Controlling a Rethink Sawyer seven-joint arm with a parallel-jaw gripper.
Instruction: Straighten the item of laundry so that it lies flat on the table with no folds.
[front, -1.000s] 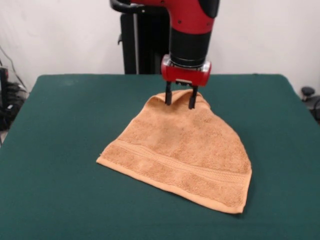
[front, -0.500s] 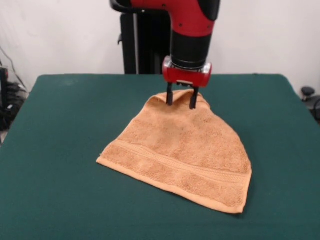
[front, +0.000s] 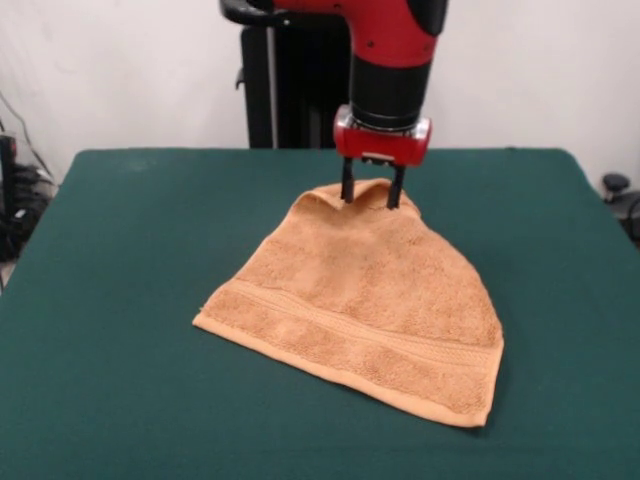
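An orange-tan towel, the item of laundry (front: 370, 300), lies on the dark green table (front: 120, 260). Its near short edge is spread out with a woven band across it. The far part narrows into a bunched, raised fold. My gripper (front: 371, 198) hangs right at that far fold, open, with its two black fingers (front: 347, 190) standing apart on either side of the towel's hump. The tips are at the level of the cloth's top edge. The far part of the towel behind the hump is hidden.
The red and black arm (front: 385, 60) comes straight down over the far middle of the table. Cables and dark equipment (front: 15, 200) sit off the left edge. A small dark object (front: 615, 185) stands off the right edge.
The gripper has shifted a little to the right. The towel keeps the same shape and place.
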